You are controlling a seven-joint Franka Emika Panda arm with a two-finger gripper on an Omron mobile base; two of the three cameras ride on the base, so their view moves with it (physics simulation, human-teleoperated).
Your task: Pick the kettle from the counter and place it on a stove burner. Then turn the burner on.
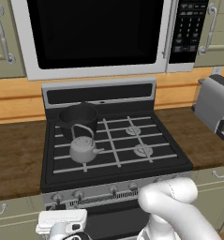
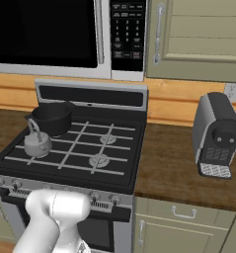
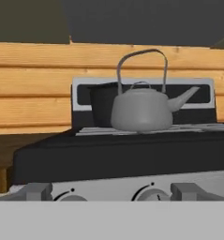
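Kettle (image 1: 84, 149) sits on the front-left stove burner, left of centre in your left base view, so placing looks done | Gripper (image 1: 62, 227) at lower left, fingers spread, holding nothing | You have the knobs (image 3: 150, 193) left to turn | Black pot (image 1: 77, 118) behind kettle; coffee machine (image 2: 217, 133) on worktop (image 2: 178, 163), right.

kettle (image 1: 84, 149) hides its burner; knobs (image 3: 151, 193) cropped.

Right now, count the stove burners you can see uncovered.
2, both on the cooktop's right half: rear right burner and front right burner. The kettle and black pot sit over the left half, likely hiding two more.
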